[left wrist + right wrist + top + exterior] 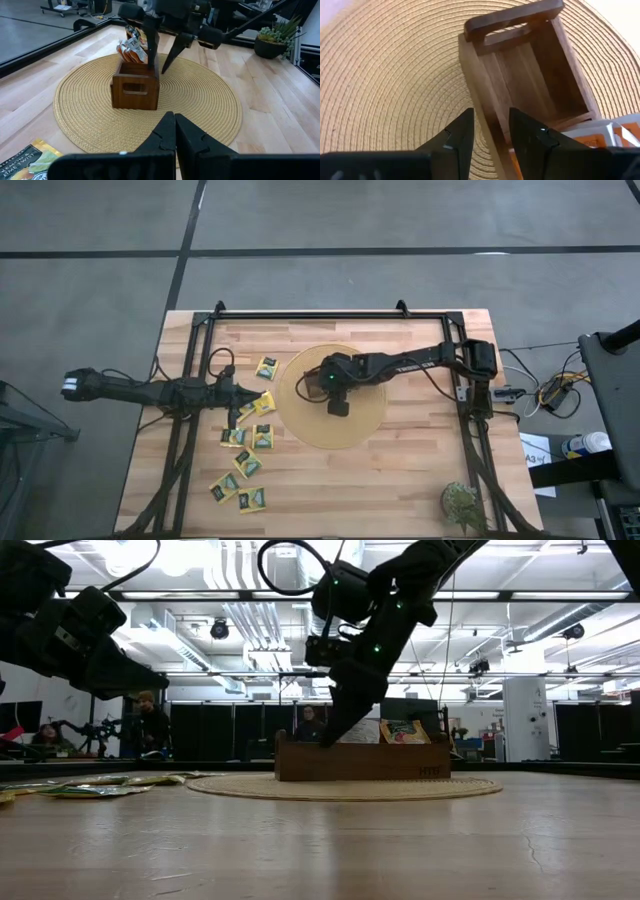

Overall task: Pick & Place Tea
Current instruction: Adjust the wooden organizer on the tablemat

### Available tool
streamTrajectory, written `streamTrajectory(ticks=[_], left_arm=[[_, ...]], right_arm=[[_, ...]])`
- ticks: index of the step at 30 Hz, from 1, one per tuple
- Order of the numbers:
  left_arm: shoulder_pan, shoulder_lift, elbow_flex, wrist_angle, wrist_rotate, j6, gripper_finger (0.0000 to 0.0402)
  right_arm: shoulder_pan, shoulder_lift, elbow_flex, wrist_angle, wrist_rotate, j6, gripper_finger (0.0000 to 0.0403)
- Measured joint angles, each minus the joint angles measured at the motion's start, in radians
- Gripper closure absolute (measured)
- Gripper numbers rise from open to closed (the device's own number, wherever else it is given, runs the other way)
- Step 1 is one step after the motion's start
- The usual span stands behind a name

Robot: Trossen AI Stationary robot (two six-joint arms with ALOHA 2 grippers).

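A brown wooden tray point(135, 90) stands on a round woven mat point(300, 430) at the table's middle. Orange and white tea packets point(131, 50) stand upright in it, and its end compartment point(535, 75) is empty. Several yellow-green tea packets point(245, 462) lie flat on the table at the left. My right gripper point(492, 132) slants down over the tray's empty end with a gap between its fingers. One finger point(151, 47) is above the inside of the tray and one point(170, 55) outside its long wall point(477, 85). My left gripper point(175, 135) hangs shut and empty above the loose packets. My right gripper's fingers stand on either side of the tray's long wall point(492, 137), near the empty end, slanting down from above. I cannot tell whether they touch the wall. The tray rests flat on the mat.
A small potted plant point(462, 505) stands at the table's near right corner. Black frame rails point(190, 410) run along the table's left, far and right sides. Bare wood lies to the right of the mat point(430, 460). People sit in the room beyond the table.
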Motion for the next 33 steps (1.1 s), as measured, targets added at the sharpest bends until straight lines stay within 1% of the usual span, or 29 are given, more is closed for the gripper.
streamTrajectory(ticks=[4, 8, 16, 18, 21, 24, 33], left_arm=[[0.000, 0.000, 0.000, 0.000, 0.000, 0.000, 0.0402], [0.000, 0.000, 0.000, 0.000, 0.000, 0.000, 0.0402], [0.000, 0.000, 0.000, 0.000, 0.000, 0.000, 0.0402], [0.000, 0.000, 0.000, 0.000, 0.000, 0.000, 0.0402], [0.000, 0.000, 0.000, 0.000, 0.000, 0.000, 0.0402], [0.000, 0.000, 0.000, 0.000, 0.000, 0.000, 0.0402], [0.000, 0.000, 0.000, 0.000, 0.000, 0.000, 0.0402]], right_arm=[[0.001, 0.000, -0.011, 0.008, 0.021, 0.022, 0.0298], [0.001, 0.000, -0.035, 0.063, 0.024, 0.062, 0.0315], [0.001, 0.000, -0.042, 0.084, 0.029, 0.214, 0.0374], [0.002, 0.000, -0.042, 0.085, 0.029, 0.219, 0.0383], [0.007, 0.000, -0.042, 0.090, 0.022, 0.180, 0.0384], [0.009, 0.001, -0.043, 0.107, -0.002, 0.127, 0.0374], [0.008, 0.002, -0.018, 0.111, -0.187, -0.056, 0.0375]])
